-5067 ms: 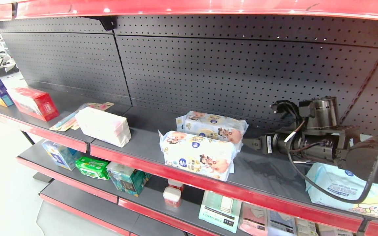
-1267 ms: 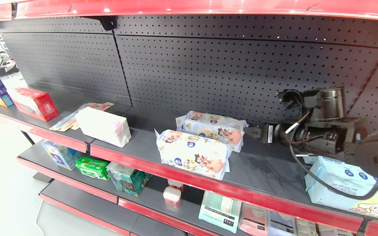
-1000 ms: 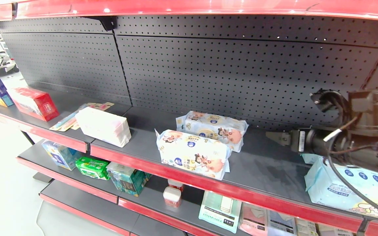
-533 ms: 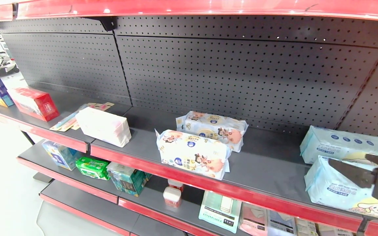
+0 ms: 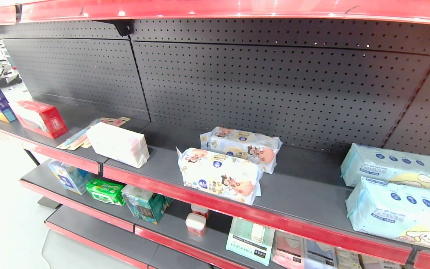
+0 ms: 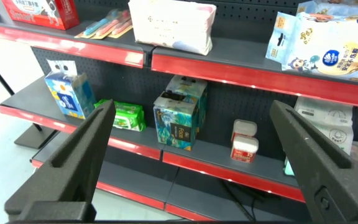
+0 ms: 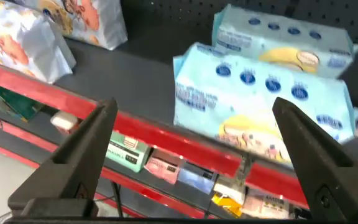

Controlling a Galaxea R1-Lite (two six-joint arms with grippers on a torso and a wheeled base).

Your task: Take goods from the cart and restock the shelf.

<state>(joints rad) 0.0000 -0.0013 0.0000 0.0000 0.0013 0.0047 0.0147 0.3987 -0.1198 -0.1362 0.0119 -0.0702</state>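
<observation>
Left claw (image 6: pixel 191 104): two matte black wedge fingers (image 6: pixel 73 162), broad at the base, tapering to narrow tips.
Right claw (image 7: pixel 194 102): matching black tapered fingers (image 7: pixel 73 162), flat bevelled faces.

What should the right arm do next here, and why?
Probably move the right gripper to the cart for another item. Its fingers are open and empty in front of the red shelf edge, while the front pale blue soft pack and rear pale blue soft pack lie on the dark shelf board.

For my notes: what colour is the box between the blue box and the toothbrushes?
The box is red, clearest in the head view.
</observation>
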